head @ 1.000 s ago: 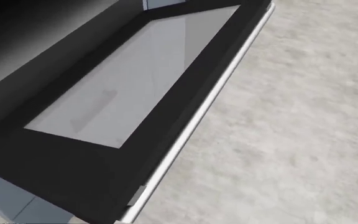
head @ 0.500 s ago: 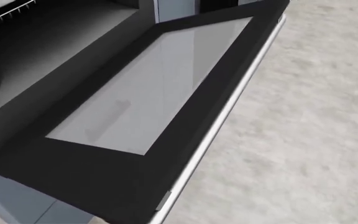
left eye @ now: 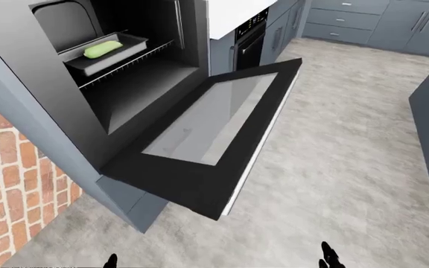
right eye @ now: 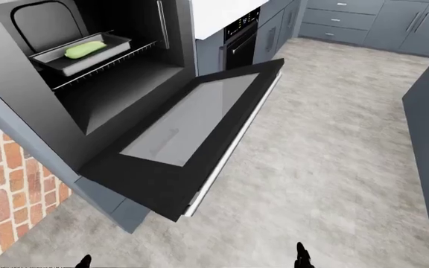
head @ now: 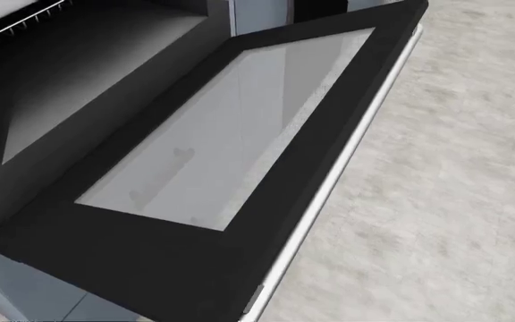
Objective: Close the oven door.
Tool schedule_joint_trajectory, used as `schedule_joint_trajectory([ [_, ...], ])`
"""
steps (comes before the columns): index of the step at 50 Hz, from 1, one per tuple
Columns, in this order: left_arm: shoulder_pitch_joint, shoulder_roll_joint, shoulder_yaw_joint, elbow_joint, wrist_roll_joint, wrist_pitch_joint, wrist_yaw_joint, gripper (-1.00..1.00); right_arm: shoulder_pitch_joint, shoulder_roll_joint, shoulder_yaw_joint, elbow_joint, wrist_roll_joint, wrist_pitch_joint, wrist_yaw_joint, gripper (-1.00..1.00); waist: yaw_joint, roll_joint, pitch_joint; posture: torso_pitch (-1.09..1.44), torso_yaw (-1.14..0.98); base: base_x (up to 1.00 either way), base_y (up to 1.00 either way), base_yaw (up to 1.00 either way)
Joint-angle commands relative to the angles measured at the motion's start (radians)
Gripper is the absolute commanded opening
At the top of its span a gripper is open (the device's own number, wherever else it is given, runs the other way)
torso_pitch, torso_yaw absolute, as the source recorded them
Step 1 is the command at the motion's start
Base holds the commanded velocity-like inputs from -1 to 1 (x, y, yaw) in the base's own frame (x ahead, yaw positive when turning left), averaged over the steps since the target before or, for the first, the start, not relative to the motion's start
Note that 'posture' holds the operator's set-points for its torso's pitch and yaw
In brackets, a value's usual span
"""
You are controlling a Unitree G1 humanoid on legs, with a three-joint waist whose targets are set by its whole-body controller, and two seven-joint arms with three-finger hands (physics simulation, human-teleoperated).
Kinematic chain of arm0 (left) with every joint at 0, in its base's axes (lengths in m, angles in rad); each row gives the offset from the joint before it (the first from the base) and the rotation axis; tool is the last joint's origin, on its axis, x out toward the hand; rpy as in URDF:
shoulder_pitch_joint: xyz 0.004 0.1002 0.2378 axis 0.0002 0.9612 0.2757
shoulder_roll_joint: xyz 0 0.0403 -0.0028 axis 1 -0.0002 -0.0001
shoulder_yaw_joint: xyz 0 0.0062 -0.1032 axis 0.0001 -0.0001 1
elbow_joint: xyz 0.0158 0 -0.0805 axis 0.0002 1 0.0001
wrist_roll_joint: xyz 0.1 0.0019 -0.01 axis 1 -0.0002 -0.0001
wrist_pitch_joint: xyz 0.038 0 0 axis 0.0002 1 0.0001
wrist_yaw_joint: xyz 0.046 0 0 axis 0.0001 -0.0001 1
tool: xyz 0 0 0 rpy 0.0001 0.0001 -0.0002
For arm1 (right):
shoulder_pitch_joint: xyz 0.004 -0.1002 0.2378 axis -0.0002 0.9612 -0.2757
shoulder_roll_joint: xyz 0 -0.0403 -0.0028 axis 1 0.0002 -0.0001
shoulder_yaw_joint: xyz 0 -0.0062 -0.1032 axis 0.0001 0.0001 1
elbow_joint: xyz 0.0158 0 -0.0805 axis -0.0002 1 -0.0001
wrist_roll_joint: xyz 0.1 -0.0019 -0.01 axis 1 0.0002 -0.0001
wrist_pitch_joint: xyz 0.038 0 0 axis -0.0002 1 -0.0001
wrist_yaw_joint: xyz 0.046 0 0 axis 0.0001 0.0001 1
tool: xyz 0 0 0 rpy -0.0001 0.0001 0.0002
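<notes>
Oven door [left eye: 215,128] is partly open; lift its handle [left eye: 263,139] toward eleven o'clock. Hand states: probably low, cannot tell.

The head view looks steeply down, close over the partly lowered oven door [head: 231,147], its handle running toward one o'clock. Both eye views stand farther off, sharing door, oven cavity [left eye: 136,84] toward eleven o'clock, and floor [right eye: 334,167]; dark tips at six o'clock are perhaps the hands.

No readable text, labels or numbers anywhere

Apparently a kitchen: oven [left eye: 117,67], grey cabinets [left eye: 363,19].
</notes>
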Motion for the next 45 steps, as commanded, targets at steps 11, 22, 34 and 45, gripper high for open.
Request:
schedule_joint_trajectory([
  [11, -0.006, 0.017, 0.006, -0.017, -0.006, -0.022, -0.001, 1.0, -0.008, -0.007, -0.003, -0.014, 0.007, -0.016, 0.007, 1.0, 0.003, -0.044, 0.003, 0.0, 0.0, 0.0, 0.31, 0.0],
  [22, -0.005, 0.016, 0.006, -0.017, -0.007, -0.023, -0.002, 1.0, -0.009, -0.006, -0.005, -0.014, 0.014, -0.014, 0.01, 1.0, -0.007, -0.031, 0.007, 0.0, 0.0, 0.0, 0.42, 0.0],
  [34, -0.007, 0.017, 0.007, -0.017, -0.008, -0.022, -0.001, 1.0, -0.009, -0.006, -0.005, -0.014, 0.018, -0.014, 0.016, 1.0, 0.007, 0.008, 0.005, 0.0, 0.0, 0.0, 0.5, 0.0],
  [45, -0.006, 0.016, 0.006, -0.017, -0.008, -0.022, -0.001, 1.0, -0.01, -0.006, -0.005, -0.014, 0.02, -0.014, 0.018, 1.0, -0.006, -0.061, -0.004, 0.0, 0.0, 0.0, 0.34, 0.0],
])
